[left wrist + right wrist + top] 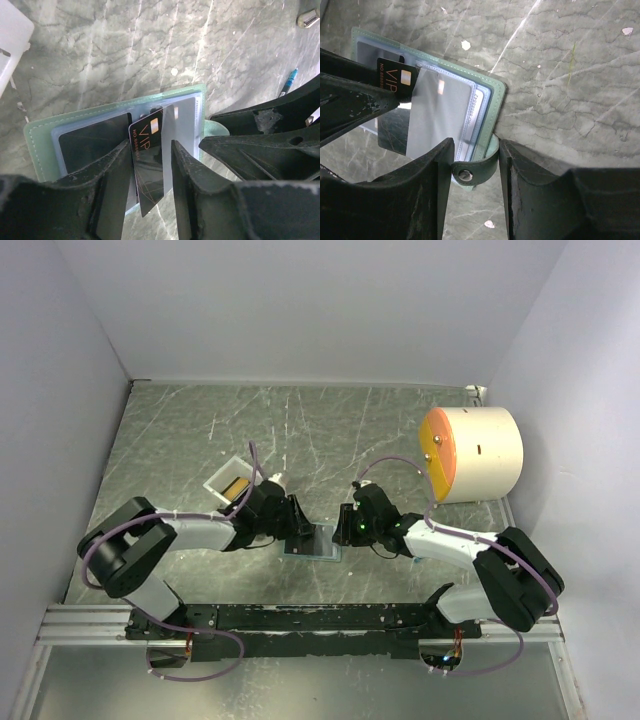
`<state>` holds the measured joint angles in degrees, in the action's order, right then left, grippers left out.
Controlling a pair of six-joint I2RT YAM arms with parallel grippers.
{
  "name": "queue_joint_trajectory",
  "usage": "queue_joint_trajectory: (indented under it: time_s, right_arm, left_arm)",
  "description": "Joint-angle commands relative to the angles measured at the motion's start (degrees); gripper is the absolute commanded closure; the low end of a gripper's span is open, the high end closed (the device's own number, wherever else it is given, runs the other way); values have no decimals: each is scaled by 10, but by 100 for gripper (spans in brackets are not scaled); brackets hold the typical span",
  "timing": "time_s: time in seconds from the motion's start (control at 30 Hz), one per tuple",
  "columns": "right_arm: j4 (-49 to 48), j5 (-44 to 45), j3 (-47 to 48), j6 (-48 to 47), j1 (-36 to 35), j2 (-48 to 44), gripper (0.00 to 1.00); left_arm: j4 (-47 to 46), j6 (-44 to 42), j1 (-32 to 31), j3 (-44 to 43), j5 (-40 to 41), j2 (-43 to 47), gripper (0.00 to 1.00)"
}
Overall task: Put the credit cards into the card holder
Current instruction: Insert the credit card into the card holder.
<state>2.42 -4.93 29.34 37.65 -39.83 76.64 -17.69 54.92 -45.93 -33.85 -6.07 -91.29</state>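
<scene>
Looking down, we find the card holder (40, 145) lying open on a grey-green, marble-veined table (125, 50) between the two arms; its sage cover is stitched at the rim, with clear plastic sleeves inside; a glossy black card (147, 165), lettered "VIP" in gold beside a gold chip, sits partly in a sleeve; the left gripper (149, 145) has its matte black fingers parted either side of that card; the right gripper (476, 145) straddles the rounded snap tab (472, 172) with its metal stud; we cannot tell whether it pinches the tab.
</scene>
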Motion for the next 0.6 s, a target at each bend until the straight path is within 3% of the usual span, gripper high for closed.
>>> queue_joint_trajectory:
  time_s: [0.0,0.3,0.57]
  right_arm:
    - [3,3,-2,2,-2,-16,59]
    - [7,5,-1,1,-2,-17,65]
    - [5,7,-7,2,-1,-21,68]
  left_arm:
    - [68,-31,-5,-24,50,32,52]
    - [90,-38,-9,-32,57,60,40]
    - [64,-38,-16,-18,45,48,41]
